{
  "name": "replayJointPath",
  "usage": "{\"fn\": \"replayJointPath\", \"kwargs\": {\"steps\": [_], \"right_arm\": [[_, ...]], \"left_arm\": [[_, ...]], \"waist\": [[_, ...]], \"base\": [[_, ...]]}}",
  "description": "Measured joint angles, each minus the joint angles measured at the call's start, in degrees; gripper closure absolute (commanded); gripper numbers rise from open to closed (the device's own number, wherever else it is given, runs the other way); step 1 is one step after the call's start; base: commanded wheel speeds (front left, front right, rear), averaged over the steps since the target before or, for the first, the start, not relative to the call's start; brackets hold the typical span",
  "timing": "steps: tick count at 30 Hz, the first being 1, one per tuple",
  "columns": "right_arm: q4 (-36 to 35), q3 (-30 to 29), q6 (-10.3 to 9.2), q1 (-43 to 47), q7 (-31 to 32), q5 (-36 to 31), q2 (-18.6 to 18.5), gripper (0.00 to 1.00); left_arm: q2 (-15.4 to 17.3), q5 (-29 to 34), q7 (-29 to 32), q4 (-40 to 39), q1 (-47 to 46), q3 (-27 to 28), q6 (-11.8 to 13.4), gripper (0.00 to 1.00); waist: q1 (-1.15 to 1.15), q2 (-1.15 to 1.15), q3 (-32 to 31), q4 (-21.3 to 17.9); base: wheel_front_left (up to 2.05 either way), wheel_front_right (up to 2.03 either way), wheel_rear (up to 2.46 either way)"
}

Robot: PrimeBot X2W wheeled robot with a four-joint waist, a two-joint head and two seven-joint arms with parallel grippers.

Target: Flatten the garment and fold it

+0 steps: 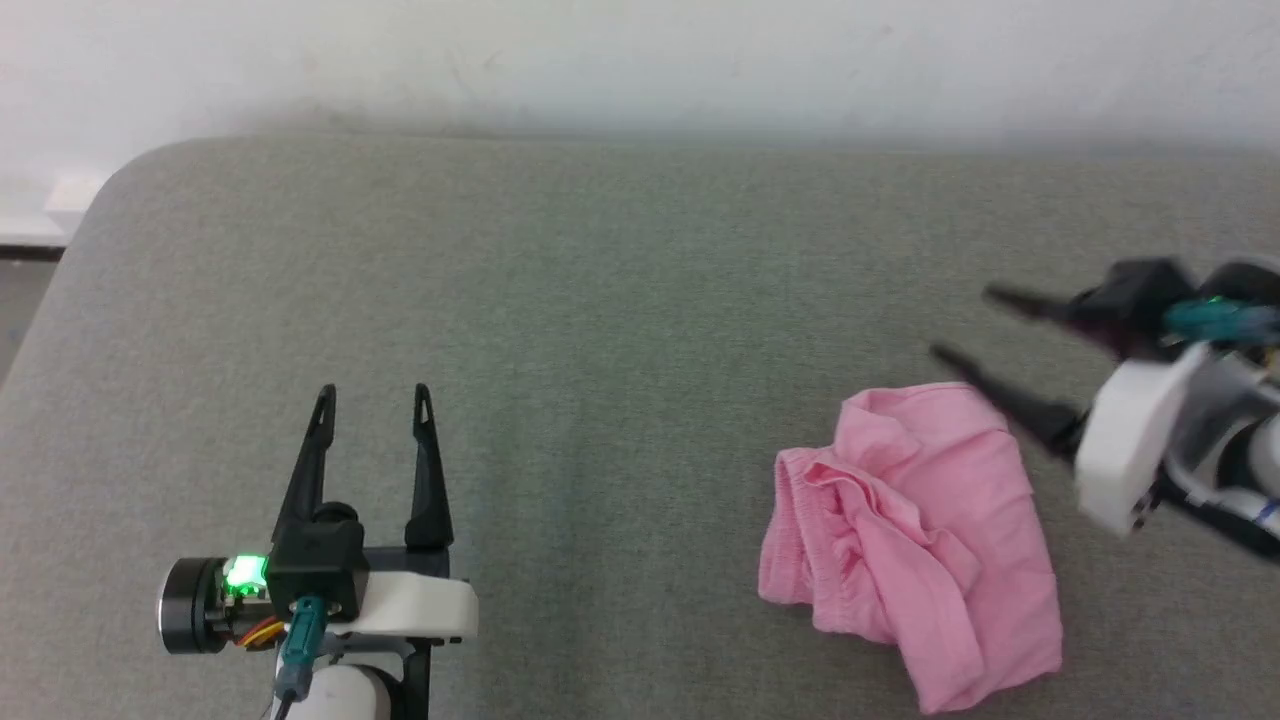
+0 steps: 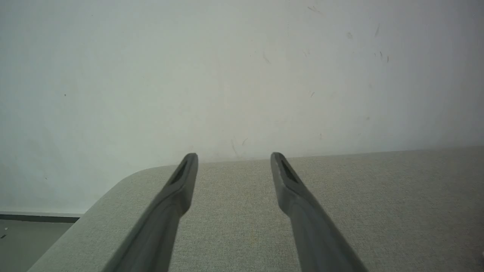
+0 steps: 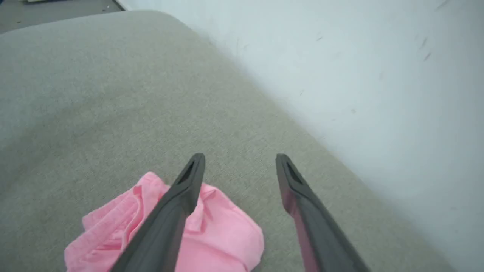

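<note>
The garment (image 1: 920, 540) lies crumpled on the right part of the grey table (image 1: 620, 300) — bunched folds on its left side, smoother cloth on its right. The right gripper (image 1: 964, 322) sits at its far right corner, fingers spread wide and empty; one finger crosses over the pink cloth's edge, though contact cannot be told. The left gripper (image 1: 374, 400) is well apart to the left — open, holding nothing.

No words, numbers or signs to read anywhere, pink garment (image 1: 910, 540) plain, grey padded surface (image 1: 600, 300) plain, white wall (image 1: 640, 60) only small scuff marks
</note>
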Motion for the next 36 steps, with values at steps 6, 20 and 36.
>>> {"fn": "replayJointPath", "kwargs": {"steps": [6,20,36], "right_arm": [[3.7,-19.1,-0.01,5.8,-13.8,-10.5,3.0,0.00],[-5.7,-58.9,-0.01,34.4,-24.3,-35.4,35.6,0.00],[-11.5,-62.5,-0.02,36.9,-24.3,-37.6,39.8,0.00]], "left_arm": [[0.2,0.0,0.0,-0.8,0.2,0.3,0.0,0.00],[-0.2,0.0,0.0,-1.7,0.2,0.2,-0.9,0.00],[-0.7,0.0,0.0,-0.8,1.1,0.2,-1.9,0.00]], "waist": [[0.00,0.00,-1.4,-3.0],[0.00,0.00,-2.0,-4.0],[0.01,0.00,-3.4,-4.3]], "base": [[0.00,0.00,0.00],[0.00,0.00,0.00],[0.00,0.00,0.00]]}}
